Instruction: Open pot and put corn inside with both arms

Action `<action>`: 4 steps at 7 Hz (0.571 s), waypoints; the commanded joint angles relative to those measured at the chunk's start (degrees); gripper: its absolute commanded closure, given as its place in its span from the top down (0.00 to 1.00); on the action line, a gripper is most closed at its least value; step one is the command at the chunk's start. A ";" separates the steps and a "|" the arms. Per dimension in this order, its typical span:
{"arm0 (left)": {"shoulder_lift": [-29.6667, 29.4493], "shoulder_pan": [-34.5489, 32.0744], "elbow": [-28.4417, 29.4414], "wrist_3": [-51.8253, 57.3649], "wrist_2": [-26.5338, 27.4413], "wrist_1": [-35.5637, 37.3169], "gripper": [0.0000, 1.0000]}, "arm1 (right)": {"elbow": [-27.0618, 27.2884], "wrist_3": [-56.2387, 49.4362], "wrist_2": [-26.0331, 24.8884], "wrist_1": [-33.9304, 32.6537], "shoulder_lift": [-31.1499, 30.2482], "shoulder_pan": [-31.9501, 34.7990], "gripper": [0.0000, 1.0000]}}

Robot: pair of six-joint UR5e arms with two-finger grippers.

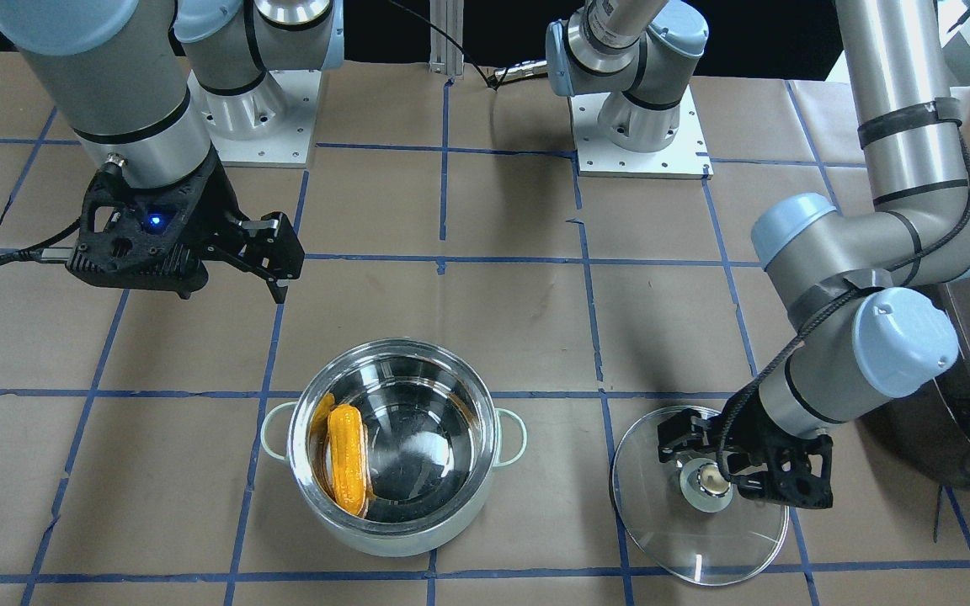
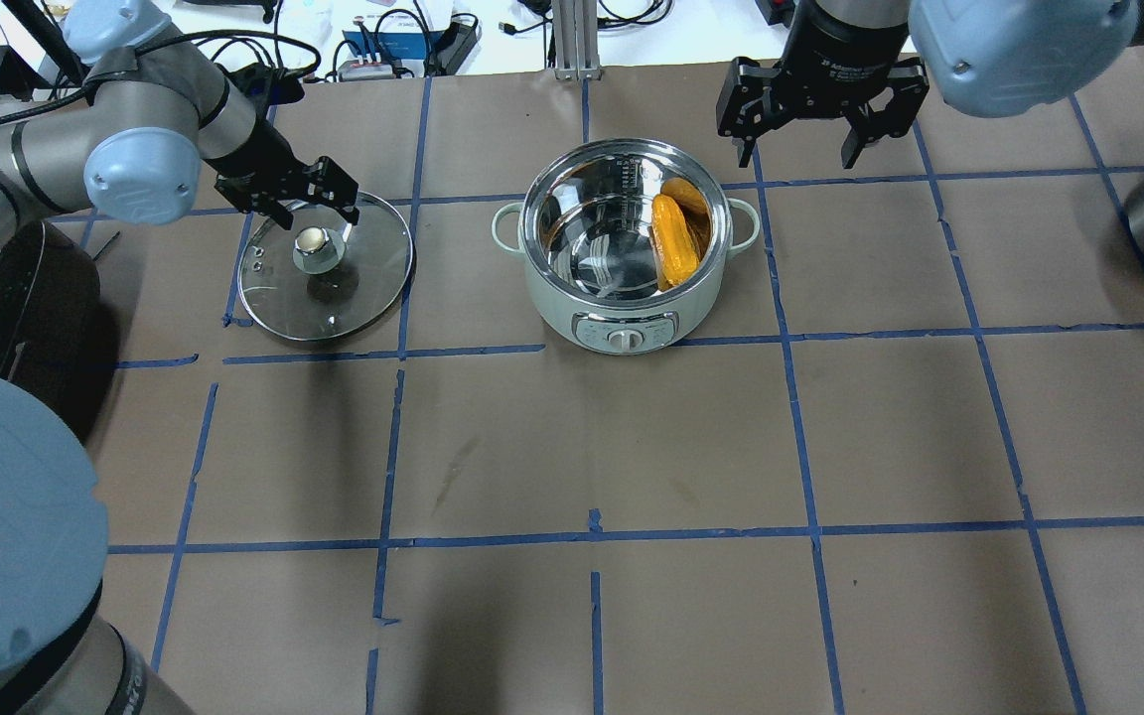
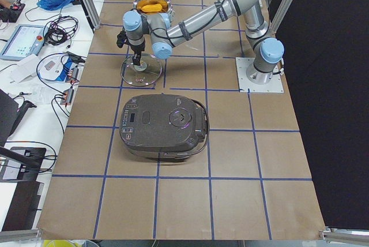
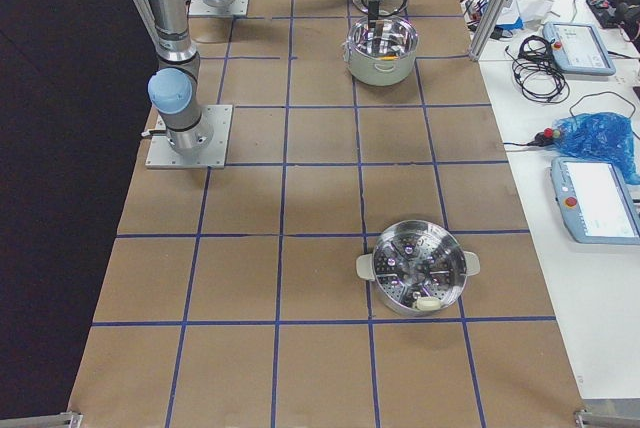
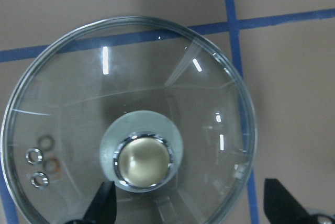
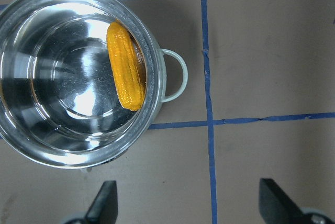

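Note:
The mint-green pot stands open at the far middle of the table, also in the front view. The yellow-orange corn lies inside it against the wall, seen too in the front view and the right wrist view. The glass lid lies flat on the table to the pot's left. My left gripper hovers open just over the lid's knob, not gripping it. My right gripper is open and empty, raised beyond the pot's right handle.
A dark grey rice cooker sits on the table's left end, close behind my left arm. A steel steamer pot stands on the right end. Brown paper with a blue tape grid covers the table.

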 commanded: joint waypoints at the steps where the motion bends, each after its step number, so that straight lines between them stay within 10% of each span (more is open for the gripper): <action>1: 2.22 -6.94 4.25 -7.98 0.96 -1.47 1.00 | 2.25 -0.42 -0.01 0.43 -2.11 -1.54 0.91; 4: 13.52 -10.75 7.09 -8.17 8.18 -16.65 1.00 | 1.99 -0.86 0.25 0.43 -2.46 -3.21 0.97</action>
